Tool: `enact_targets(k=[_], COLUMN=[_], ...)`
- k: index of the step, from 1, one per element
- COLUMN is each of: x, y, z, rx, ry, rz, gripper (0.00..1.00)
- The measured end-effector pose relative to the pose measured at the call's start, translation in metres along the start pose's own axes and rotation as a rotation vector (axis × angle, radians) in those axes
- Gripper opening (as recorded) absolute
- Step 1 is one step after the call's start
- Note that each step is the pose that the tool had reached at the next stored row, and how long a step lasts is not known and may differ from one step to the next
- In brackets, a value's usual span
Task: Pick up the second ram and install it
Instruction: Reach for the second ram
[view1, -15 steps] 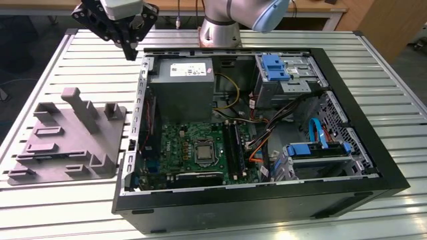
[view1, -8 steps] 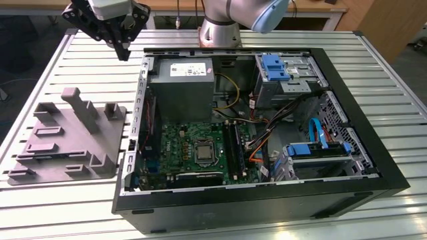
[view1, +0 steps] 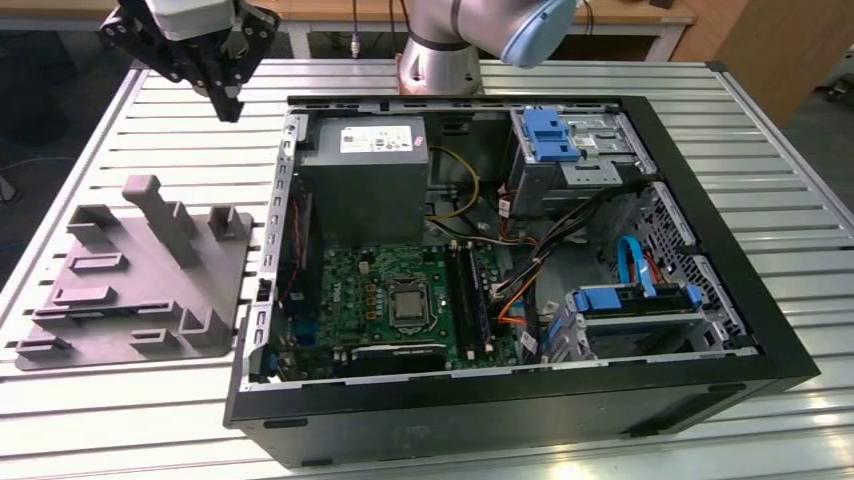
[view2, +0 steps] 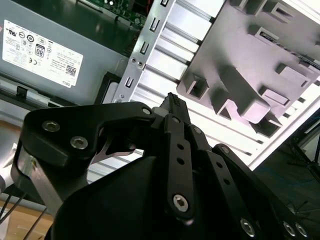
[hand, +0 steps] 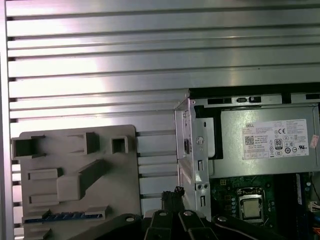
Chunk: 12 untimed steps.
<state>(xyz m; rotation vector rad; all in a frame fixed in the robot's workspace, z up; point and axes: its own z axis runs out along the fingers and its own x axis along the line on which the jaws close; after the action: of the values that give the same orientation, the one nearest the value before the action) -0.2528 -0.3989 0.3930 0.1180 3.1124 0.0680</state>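
In the exterior view, the gripper (view1: 230, 108) hangs above the table (view1: 107, 420) at about 10 o'clock from the open computer case (view1: 787, 365). The grey fixture (view1: 134, 280) sits at 9 o'clock from that case.

In the second wrist view, the jaws are pressed together (nothing between them), over bare table slats between case and fixture.

In the first wrist view, the second ram (hand: 62, 216) stands on edge in a long slot of the fixture, apart from the gripper.
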Motion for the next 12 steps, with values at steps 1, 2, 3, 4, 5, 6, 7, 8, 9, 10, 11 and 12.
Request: enact_targets(k=[1,2,3,4,5,6,7,8,9,10,11,12], x=[0.0021,0.0041,0.0061,0.0082,0.0105,0.0127,0.0151,0.0173,0.0197,0.0221,0.0245,0.0269], y=[-0.0001,-0.0003,-0.0005,-0.0006,-0.0008,-0.0010,-0.0011,-0.0013,-0.0015,-0.0017,-0.0019,-0.0020], z=[-0.0001,-0.0001,-0.0001,-0.0002,-0.0002,-0.0003,-0.0003,-0.0004,-0.0004,-0.0004,-0.0005,-0.0006], rx=[0.0001,0.0001,0.0001,0.0000,0.0000,0.0001,0.0001,0.0001,0.0000,0.0000,0.0001,0.0001], ry=[0.0001,0.0001,0.0001,0.0000,0.0000,0.0000,0.0001,0.0001,0.0000,-0.0001,0.0001,0.0001], rz=[0.000,0.000,0.000,0.000,0.000,0.000,0.000,0.000,0.000,0.000,0.000,0.000], gripper=[0.10,0.10,0.10,0.10,0.10,0.10,0.10,0.10,0.10,0.10,0.10,0.10])
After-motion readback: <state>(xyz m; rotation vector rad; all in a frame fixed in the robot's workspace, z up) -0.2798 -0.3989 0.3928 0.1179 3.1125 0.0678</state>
